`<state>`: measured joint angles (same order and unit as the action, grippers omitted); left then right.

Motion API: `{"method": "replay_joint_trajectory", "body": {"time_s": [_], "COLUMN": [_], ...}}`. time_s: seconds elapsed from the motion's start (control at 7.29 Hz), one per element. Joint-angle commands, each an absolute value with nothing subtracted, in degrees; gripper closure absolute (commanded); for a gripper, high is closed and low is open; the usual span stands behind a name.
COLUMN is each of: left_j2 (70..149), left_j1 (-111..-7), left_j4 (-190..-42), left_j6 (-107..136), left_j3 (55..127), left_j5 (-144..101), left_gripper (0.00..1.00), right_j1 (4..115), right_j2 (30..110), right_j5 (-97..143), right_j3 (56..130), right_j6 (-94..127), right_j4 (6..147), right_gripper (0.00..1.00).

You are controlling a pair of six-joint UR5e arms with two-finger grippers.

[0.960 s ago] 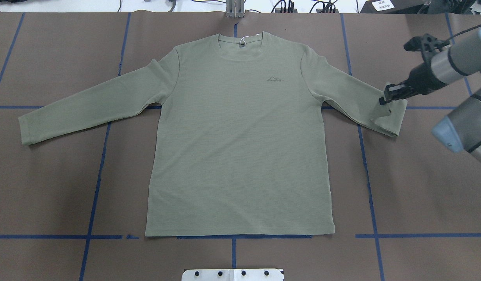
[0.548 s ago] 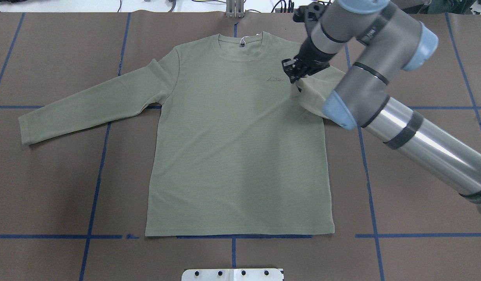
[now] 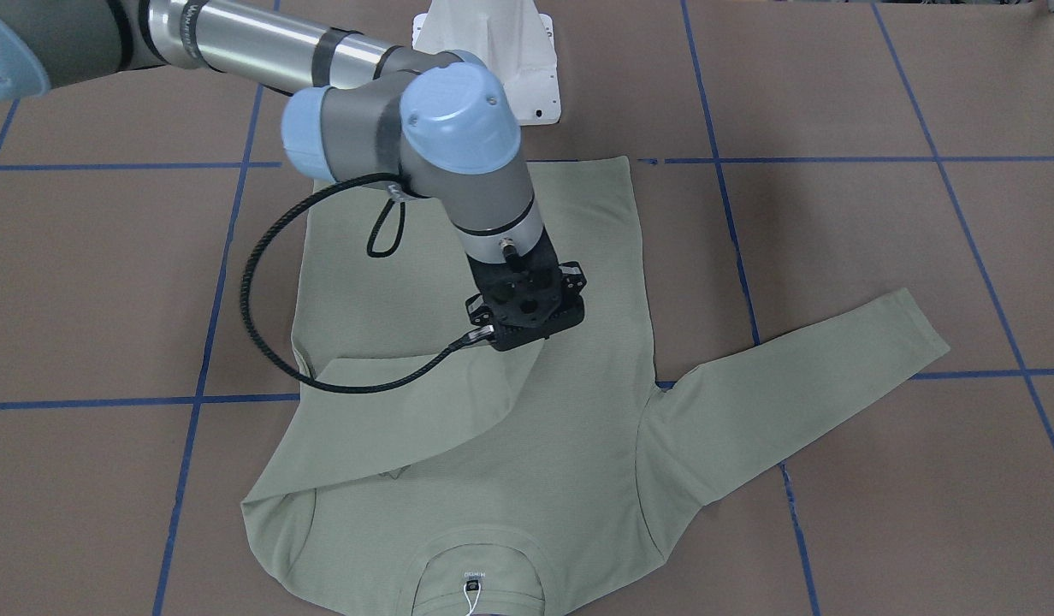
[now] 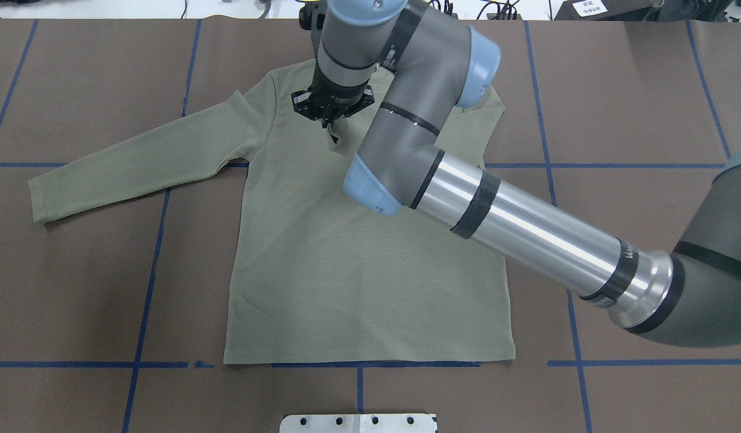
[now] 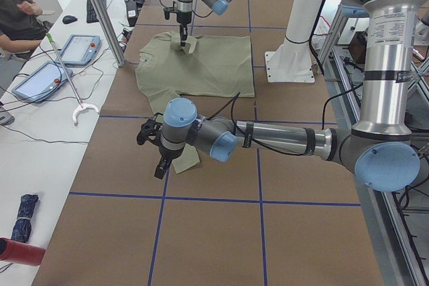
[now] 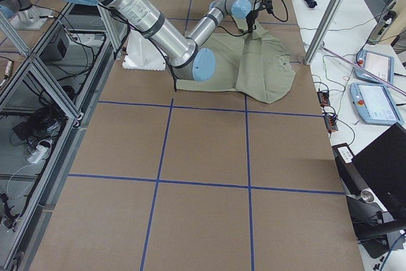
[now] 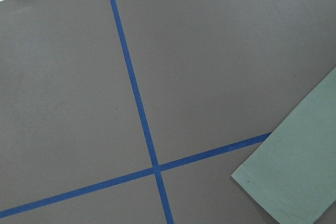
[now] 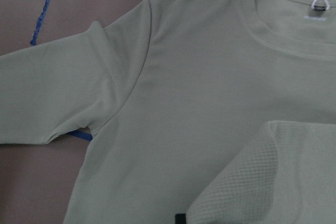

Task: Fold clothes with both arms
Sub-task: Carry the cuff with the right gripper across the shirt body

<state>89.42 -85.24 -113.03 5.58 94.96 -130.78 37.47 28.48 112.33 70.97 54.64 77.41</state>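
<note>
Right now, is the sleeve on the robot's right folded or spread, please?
Folded: the sleeve lies across the shirt, held by the right end effector.

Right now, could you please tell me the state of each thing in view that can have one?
Shirt: front up, body flat on the table.
Held sleeve: folded over the chest, cuff lifted.
Other sleeve: flat, stretched out sideways.
Right gripper: shut on the held sleeve's cuff.
Left gripper: near the other sleeve's cuff; open or shut, cannot tell.
</note>
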Motion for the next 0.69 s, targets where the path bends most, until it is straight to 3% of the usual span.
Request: {"method": "replay_joint_trajectory", "body": {"time_s": [0.0, 0.55], "left_j2": [89.38, 89.38], "left_j1": [-85.25, -85.17], "left_j4": [-113.03, -113.03], "left_j6": [5.62, 5.45], "left_j3": [94.92, 94.31], "left_j5": [-130.78, -130.69], "left_gripper": [0.00, 0.00], "right_j1": [32.44, 29.02], "right_j2": [27.07, 25.24], "right_j5": [107.50, 104.00], "right_j3": [67.33, 63.56], "right_j6": [56.87, 57.04], "right_j4": [74.97, 67.63], "right_gripper": [1.00, 1.00]}}
